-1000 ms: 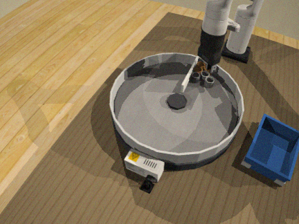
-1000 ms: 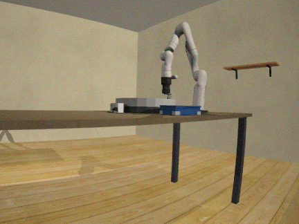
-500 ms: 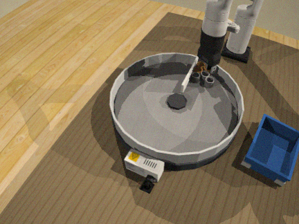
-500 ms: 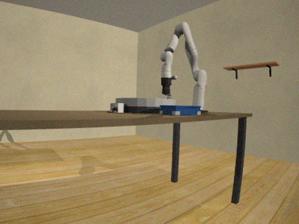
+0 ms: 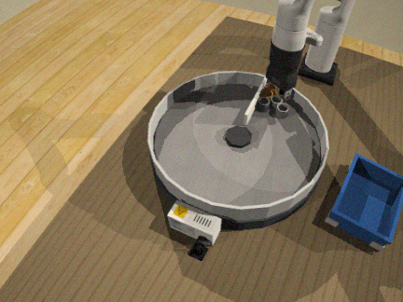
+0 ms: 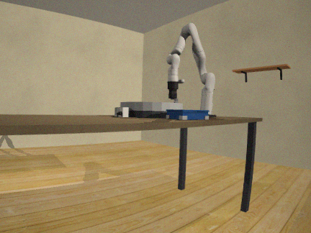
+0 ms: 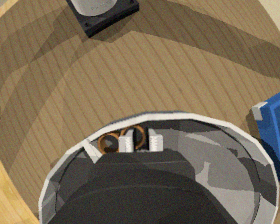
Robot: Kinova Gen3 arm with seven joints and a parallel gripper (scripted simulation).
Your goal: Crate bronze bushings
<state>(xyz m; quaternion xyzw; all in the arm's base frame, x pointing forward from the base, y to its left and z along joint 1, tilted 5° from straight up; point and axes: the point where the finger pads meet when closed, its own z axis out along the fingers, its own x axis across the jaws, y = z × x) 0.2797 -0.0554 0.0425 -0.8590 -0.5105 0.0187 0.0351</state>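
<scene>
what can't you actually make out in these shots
- Top view: the arm's black wrist covers the fingertips and most of the bronze bushings, so their count is unclear.
- Wrist view: the gripper is in front of the bushings, so I cannot tell whether it grips a bronze bushing. Its body hides most of the turning table, and the crate is cut off by the right edge.
- Exterior view: the turning table's rim hides every bushing.
</scene>
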